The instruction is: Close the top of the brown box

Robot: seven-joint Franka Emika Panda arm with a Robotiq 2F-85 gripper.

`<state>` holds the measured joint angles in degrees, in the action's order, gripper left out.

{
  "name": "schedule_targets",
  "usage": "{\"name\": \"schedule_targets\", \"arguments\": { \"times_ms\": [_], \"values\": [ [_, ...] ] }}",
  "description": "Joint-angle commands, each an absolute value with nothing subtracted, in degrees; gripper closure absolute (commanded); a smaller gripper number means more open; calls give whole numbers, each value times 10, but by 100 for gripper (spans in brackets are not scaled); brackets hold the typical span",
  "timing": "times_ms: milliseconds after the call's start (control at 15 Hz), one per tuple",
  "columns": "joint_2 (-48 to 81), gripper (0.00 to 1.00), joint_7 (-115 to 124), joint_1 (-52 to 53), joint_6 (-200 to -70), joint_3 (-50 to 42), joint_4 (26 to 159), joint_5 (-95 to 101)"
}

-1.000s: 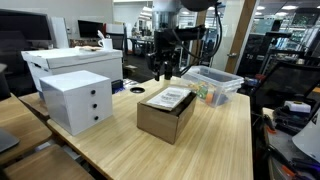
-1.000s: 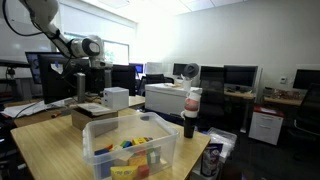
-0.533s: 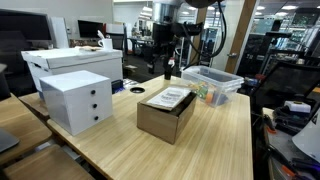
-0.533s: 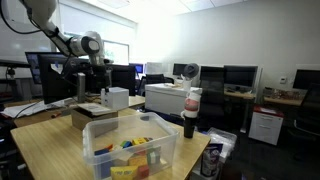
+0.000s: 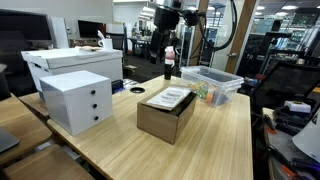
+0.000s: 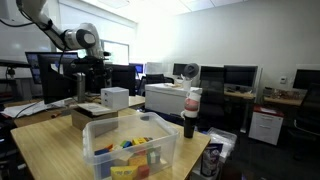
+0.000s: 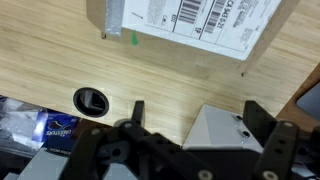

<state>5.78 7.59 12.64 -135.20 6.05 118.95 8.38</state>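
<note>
Wrist view, end effector (image 7: pixel 194 108) wide apart, empty, brown box (image 7: pixel 180 25) partly open, exterior view, clear bin (image 6: pixel 97 142) of colourful items (image 6: pixel 135 148)

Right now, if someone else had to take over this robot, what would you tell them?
Gripper: open and empty, raised above the table, clear of the brown box.
The box sits mid-table between the white drawer unit and the clear bin.
Done: its labelled flap rests over the box, but closing is not finished.
Left: closing the box fully; a dark gap still shows along one side.
</note>
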Motion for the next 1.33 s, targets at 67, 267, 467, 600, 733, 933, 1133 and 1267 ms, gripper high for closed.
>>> {"name": "schedule_targets", "arguments": {
  "times_ms": [67, 267, 467, 600, 733, 933, 1133, 1267],
  "values": [
    [-20, 0, 41, 111, -1325, 72, 1253, 62],
    [-50, 0, 52, 109, -1305, 73, 1275, 67],
    [-82, 0, 58, 104, -1283, 70, 1300, 68],
    [-97, 0, 57, 99, -1276, 68, 1313, 67],
    [-103, 0, 57, 94, -1281, 67, 1321, 72],
    [-81, 0, 65, 91, -1282, 74, 1298, 75],
    [-78, 0, 65, 92, -1282, 76, 1297, 75],
    [-78, 0, 65, 92, -1282, 76, 1297, 75]
  ]
}}
